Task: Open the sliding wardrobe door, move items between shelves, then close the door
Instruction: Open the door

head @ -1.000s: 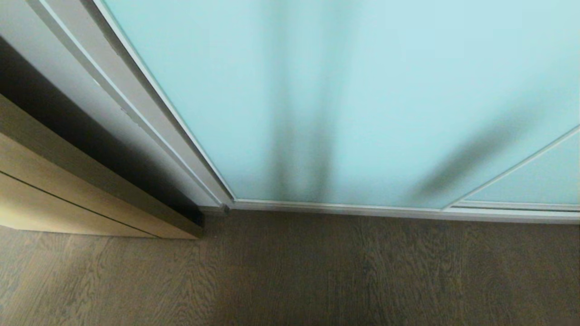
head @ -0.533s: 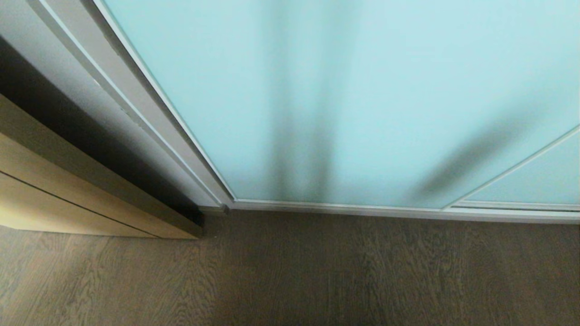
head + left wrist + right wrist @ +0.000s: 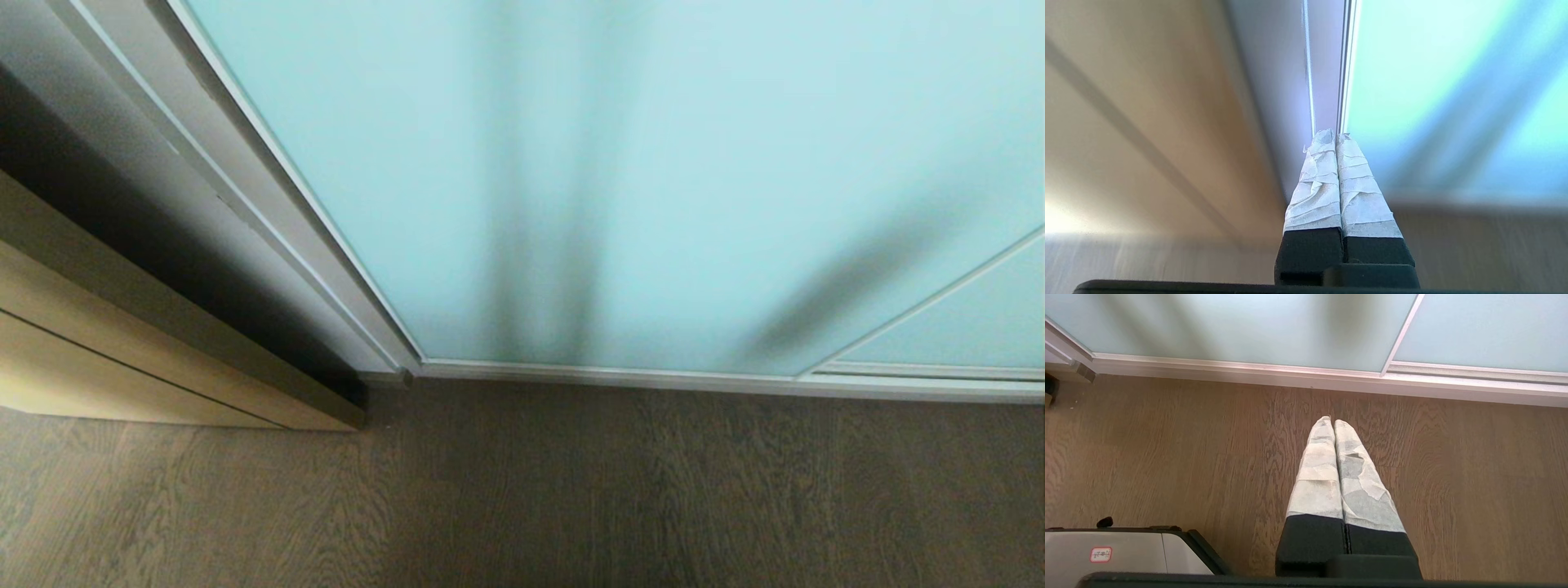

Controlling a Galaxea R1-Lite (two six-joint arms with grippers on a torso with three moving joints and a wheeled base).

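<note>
Wardrobe sliding door [image 3: 653, 180] stands fully closed against its left frame [image 3: 269, 204]. Left gripper [image 3: 1336, 136], jaws pressed together and empty, points at that frame-side edge, likely to push it open. Right gripper [image 3: 1333, 422], jaws likewise together and empty, hangs over the floor [image 3: 1167, 457] before the door.

Sliding wardrobe door [image 3: 653, 180] fully shut, blocking the wardrobe; wood door [image 3: 122, 367] crowds its left edge. Bare floor [image 3: 571, 490] in front gives hand room.
</note>
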